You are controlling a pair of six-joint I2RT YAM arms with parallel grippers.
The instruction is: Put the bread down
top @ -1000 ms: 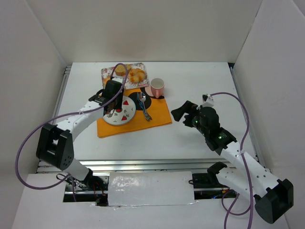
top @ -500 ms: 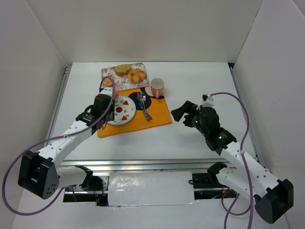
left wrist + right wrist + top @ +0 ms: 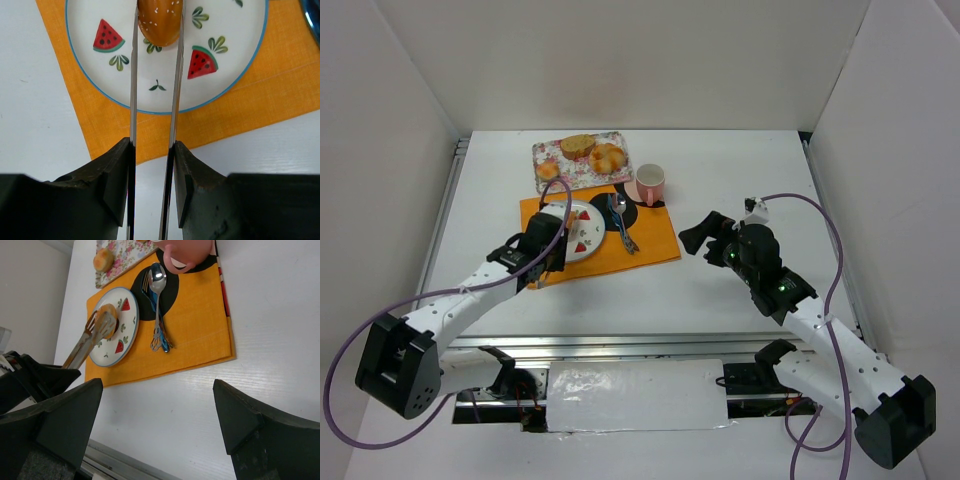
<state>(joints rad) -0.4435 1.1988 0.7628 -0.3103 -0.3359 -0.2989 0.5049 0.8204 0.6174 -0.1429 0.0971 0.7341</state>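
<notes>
My left gripper (image 3: 546, 256) (image 3: 152, 150) is shut on a pair of metal tongs (image 3: 133, 80). The tong tips hold the bread (image 3: 159, 22), a small golden-brown seeded bun, over the left half of the white watermelon-pattern plate (image 3: 227, 75) (image 3: 586, 240). I cannot tell whether the bun touches the plate. The right wrist view shows the bun (image 3: 106, 315) between the tong tips on the plate (image 3: 125, 335). My right gripper (image 3: 695, 238) (image 3: 157, 385) is open and empty, above bare table right of the placemat.
The plate lies on an orange placemat (image 3: 650, 245) with a spoon and fork (image 3: 620, 222). A pink cup (image 3: 650, 184) stands at its far corner. Behind is a floral tray (image 3: 565, 177) with a dark loaf (image 3: 577, 146), pale rolls (image 3: 608, 157) and another small bun (image 3: 548, 172).
My left arm has drawn back from the tray toward the near edge, bringing the tongs with the bun over the plate. The right arm has not moved.
</notes>
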